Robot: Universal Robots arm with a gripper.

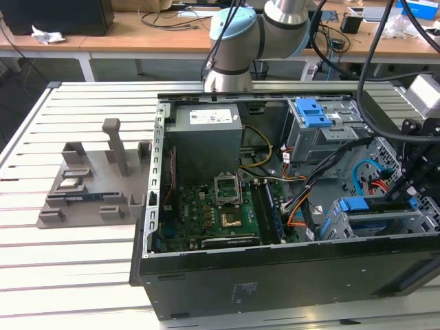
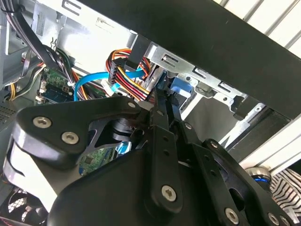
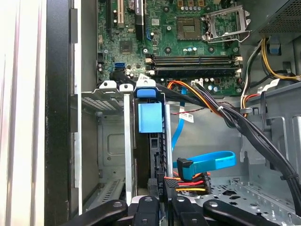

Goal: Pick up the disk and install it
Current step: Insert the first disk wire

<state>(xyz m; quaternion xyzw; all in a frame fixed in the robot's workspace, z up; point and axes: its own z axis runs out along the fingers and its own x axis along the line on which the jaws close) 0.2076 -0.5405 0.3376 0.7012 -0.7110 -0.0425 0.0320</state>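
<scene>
— Where is the disk (image 3: 151,141) sitting?
— Upright in the case's lower drive bay, gripper (image 3: 157,200) fingers pinching its edge, orange and blue cables (image 3: 207,165) crowding beside.
— Surface?
— A slatted metal table (image 1: 69,275) is carrying everything.

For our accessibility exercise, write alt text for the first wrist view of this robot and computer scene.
The gripper reaches into an open computer case, at the end of the disk, which stands on edge in its blue carrier inside a grey metal drive cage. Beyond lie the green motherboard and bundled cables, with a blue data cable beside the disk.
</scene>
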